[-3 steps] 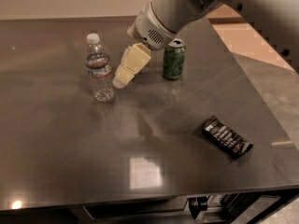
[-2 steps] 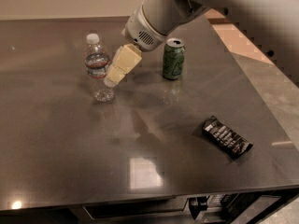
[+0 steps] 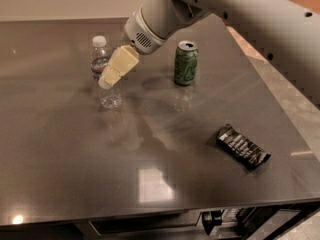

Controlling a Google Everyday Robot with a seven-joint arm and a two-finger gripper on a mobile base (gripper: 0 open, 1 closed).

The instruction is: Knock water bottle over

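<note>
The water bottle [image 3: 102,59], small, clear and ribbed with a white cap and a blue-white label, stands upright on the dark table [image 3: 75,154] at the back left. My gripper [image 3: 107,79], with cream-coloured fingers, reaches down from the upper right and overlaps the bottle's right side at label height; its tip hides part of the bottle's middle. Whether it touches the bottle cannot be told.
A green soda can [image 3: 185,62] stands upright to the right of the gripper. A black snack packet [image 3: 243,147] lies flat at the right front. My white arm [image 3: 225,9] crosses the back right. The table's front edge runs along the bottom.
My gripper has moved left, from between the bottle and the can to right against the bottle's side. The bottle still stands upright in the same place.
</note>
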